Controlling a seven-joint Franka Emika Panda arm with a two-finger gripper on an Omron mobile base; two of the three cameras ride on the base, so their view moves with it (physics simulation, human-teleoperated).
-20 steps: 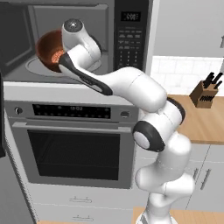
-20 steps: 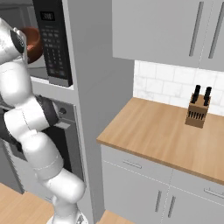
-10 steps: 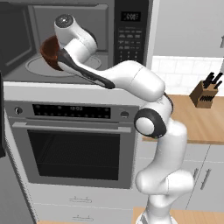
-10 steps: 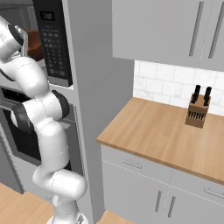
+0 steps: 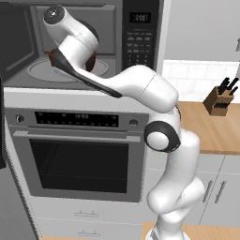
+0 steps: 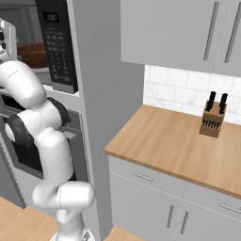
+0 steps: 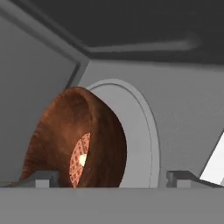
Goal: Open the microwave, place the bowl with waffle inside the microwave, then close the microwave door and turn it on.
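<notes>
Gripper (image 7: 113, 177): nearest of all in the hand view, its two dark tips stand wide apart with nothing between them; the jaws are spread and hold nothing.
Bowl (image 7: 76, 140): just beyond the tips, inside the microwave, on the turntable. The hand view rolls it onto its side, so its true tilt cannot be told. From the left base view a sliver of its red-brown wall (image 5: 91, 60) shows behind the arm.
Waffle (image 7: 78, 159): pale orange grid piece lying in the bottom of the bowl.
Handling, bowl: judged rigid and glossy, so likely slick under flat pads; probably light, and it may chip if knocked. If it needs shifting, a pinch across the rim wall looks the best hold, one finger inside and one outside, clear of the waffle.
Handling, waffle: judged soft and crumbly; better left alone.
Turntable (image 7: 142, 127): round pale disc under and behind the bowl.
Microwave (image 5: 140, 35): cavity open, keypad to the right.
Microwave door (image 5: 16, 35): swung out on the left.
Judgement: placing looks done; shutting the door is next.
</notes>
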